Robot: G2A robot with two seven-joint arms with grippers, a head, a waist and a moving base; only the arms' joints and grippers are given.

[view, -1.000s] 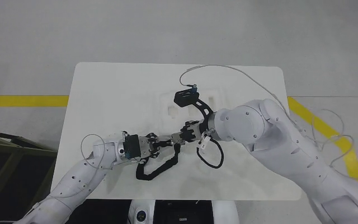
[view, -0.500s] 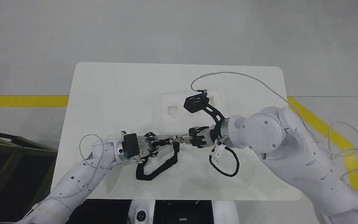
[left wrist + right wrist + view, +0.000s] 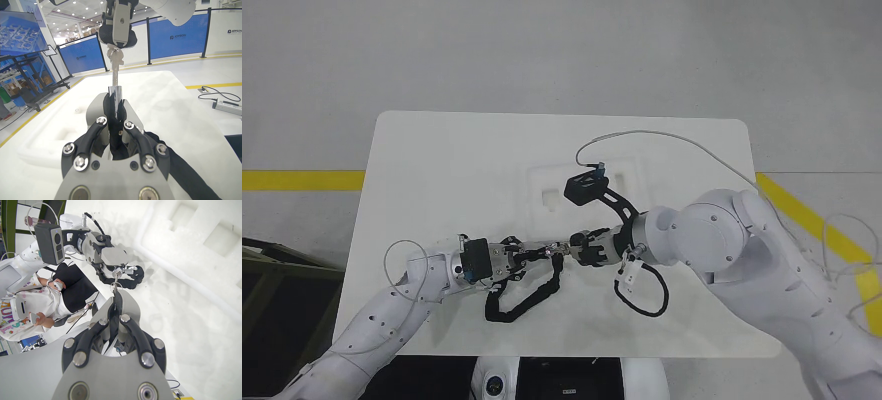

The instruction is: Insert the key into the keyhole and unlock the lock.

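The lock is a chrome cylinder (image 3: 115,91) on a black cable loop (image 3: 523,296) that hangs above the white table. My left gripper (image 3: 114,99) is shut on the lock's black sleeve, with the chrome end pointing away from it. The silver key (image 3: 115,64) hangs on a ring, and its blade tip is in the keyhole (image 3: 116,274). My right gripper (image 3: 115,298) is shut on the key's head. In the top view the left gripper (image 3: 529,256) and the right gripper (image 3: 575,247) face each other tip to tip, in line, well above the table.
A white foam tray (image 3: 554,196) with square recesses lies just behind the grippers, also seen as the foam tray (image 3: 191,228). The table's front edge (image 3: 542,354) is close below the cable loop. Bare table (image 3: 422,190) lies to the left and far right.
The right arm swung its elbow and wrist rightward, then eased back toward the lock, closing on the key, which had stayed at the keyhole. The left arm and lock stayed put.
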